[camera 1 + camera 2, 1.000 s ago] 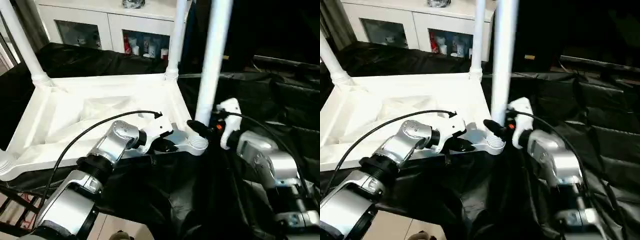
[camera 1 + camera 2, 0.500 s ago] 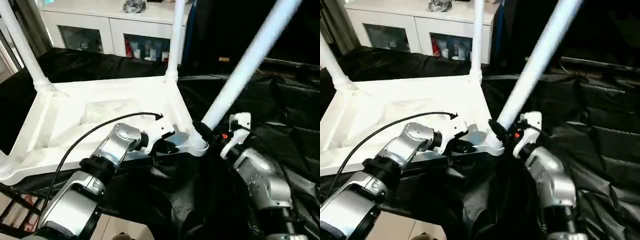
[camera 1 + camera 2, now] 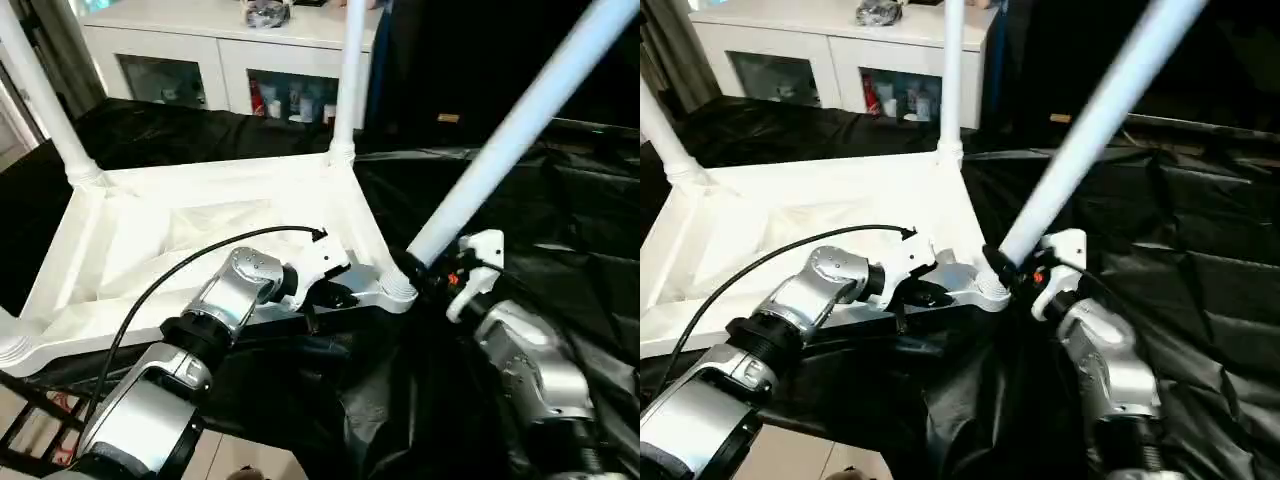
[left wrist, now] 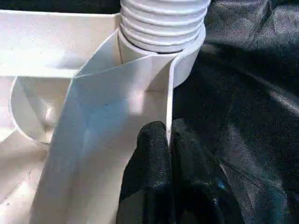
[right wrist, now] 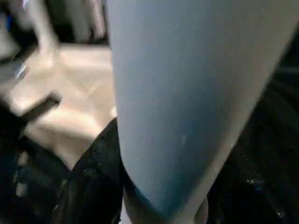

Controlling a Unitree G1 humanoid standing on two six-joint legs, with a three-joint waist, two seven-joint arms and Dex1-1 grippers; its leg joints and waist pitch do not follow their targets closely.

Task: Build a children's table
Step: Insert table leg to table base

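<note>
While the left gripper [image 3: 335, 288] pinches the tabletop [image 3: 180, 230] rim, the right gripper [image 3: 425, 278] clasps the tilted near-right leg [image 3: 500, 140], apparently half-seated; next, straighten and press home.

Left gripper [image 4: 169, 154] pinched tight — right gripper [image 3: 1012, 272] half-spread, clamped — both silver forearms reaching forward.

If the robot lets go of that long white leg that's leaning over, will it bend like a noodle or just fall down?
Probably no bending: the leaning leg looks dead straight while the right tool holds only its bottom, so it seems stiff. It would likely topple, because it tilts far off its corner socket. Being a hollow-looking plastic tube, it is probably light.
</note>
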